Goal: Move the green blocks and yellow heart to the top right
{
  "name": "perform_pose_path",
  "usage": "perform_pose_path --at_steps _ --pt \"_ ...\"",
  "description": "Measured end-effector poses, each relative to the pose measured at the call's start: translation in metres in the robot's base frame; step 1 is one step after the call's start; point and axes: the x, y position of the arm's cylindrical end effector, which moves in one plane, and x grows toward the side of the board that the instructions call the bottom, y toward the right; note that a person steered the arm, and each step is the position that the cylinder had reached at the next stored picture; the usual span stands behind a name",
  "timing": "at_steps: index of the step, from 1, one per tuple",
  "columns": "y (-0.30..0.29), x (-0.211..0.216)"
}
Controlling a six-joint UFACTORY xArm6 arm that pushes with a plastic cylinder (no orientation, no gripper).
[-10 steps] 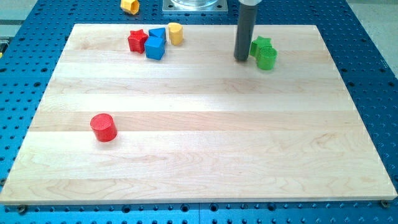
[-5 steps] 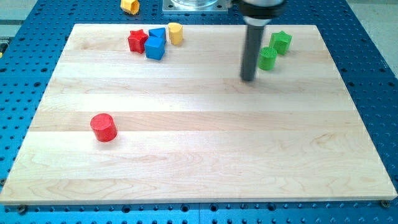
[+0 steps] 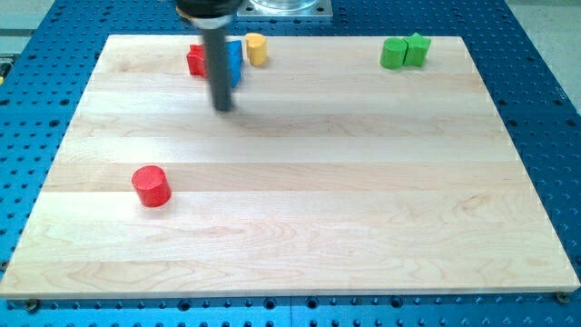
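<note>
Two green blocks sit side by side at the board's top right: a green cylinder (image 3: 393,53) and a green star (image 3: 417,49), touching. A yellow block (image 3: 257,48), its shape unclear, stands at the top edge left of centre. My tip (image 3: 222,108) is moving low over the board just below the blue blocks (image 3: 233,60), down and left of the yellow block. The rod hides part of the blue blocks and the red star (image 3: 195,60).
A red cylinder (image 3: 152,186) stands at the lower left of the wooden board (image 3: 300,218). The yellow hexagon seen off the board at the top is now hidden behind the arm.
My tip has swept left from beside the green blocks to below the blue blocks. The green cylinder and star have shifted up and right to the top edge.
</note>
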Motion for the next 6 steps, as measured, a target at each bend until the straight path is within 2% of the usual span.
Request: perform_pose_path --at_steps 1,3,4,5,6 --pt "-0.052 -0.033" --pt "-0.032 -0.098" --pt "-0.057 -0.108" --pt "-0.049 -0.102" --pt "-0.01 -0.074"
